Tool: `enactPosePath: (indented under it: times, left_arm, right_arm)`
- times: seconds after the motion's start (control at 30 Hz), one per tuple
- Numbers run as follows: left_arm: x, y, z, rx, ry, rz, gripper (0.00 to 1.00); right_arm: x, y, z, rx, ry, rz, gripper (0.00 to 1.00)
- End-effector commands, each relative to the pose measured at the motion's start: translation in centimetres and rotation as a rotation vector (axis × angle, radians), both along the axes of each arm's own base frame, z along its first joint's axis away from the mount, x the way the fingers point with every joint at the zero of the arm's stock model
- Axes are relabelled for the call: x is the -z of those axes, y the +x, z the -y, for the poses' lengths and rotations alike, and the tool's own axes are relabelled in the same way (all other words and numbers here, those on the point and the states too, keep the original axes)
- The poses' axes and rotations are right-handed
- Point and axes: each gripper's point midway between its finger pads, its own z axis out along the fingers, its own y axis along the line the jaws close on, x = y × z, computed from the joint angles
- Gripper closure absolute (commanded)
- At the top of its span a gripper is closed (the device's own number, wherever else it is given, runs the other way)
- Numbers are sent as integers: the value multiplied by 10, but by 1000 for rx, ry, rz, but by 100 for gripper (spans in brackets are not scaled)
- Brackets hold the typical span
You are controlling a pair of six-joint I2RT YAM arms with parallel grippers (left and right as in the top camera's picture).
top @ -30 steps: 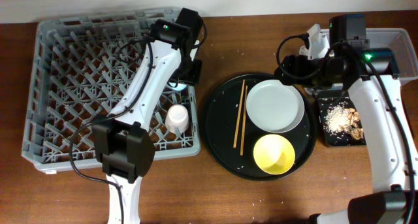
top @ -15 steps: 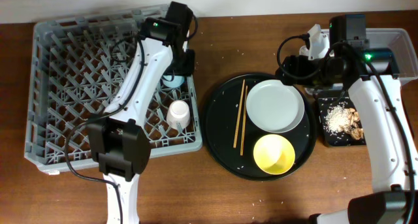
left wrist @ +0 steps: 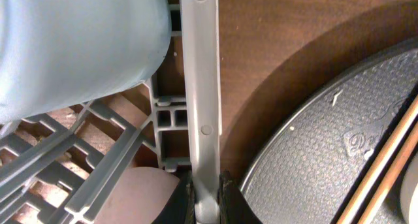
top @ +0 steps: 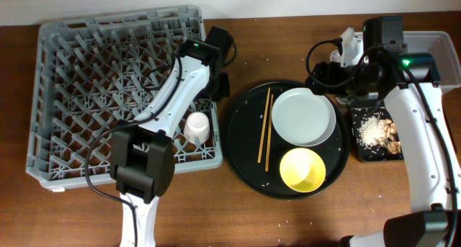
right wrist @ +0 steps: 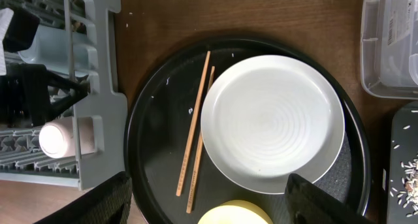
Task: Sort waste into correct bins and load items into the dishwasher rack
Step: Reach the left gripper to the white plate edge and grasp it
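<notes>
Rack (top: 79, 96) shifted (left jaws clamp rim); two cups (top: 196, 126) inside.

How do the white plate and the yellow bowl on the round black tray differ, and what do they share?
The white plate is wide and nearly flat; the yellow bowl is narrower and deeper. The plate lies toward the far side of the round black tray, beside the chopsticks; the bowl sits at its near edge. Both are round, upright and on that tray, not in the dishwasher rack.
</notes>
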Motion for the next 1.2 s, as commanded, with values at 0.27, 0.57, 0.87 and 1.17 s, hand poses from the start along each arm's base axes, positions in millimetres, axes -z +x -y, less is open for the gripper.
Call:
enactPosePath:
  times: [0.27, 0.57, 0.87, 1.17]
  left_arm:
    - [6, -51, 7, 78, 30, -189, 99]
    - [-109, -10, 34, 239, -82, 93, 32]
    - [-64, 12, 150, 396, -235, 307, 34]
    - [57, -20, 193, 491, -206, 294, 60]
  right_arm:
    - [-6, 2, 2, 3, -12, 20, 24]
    - [-7, 3, 3, 5, -13, 27, 20]
    - [-28, 2, 95, 283, 4, 26, 17]
    - [-25, -2, 94, 283, 6, 6, 17]
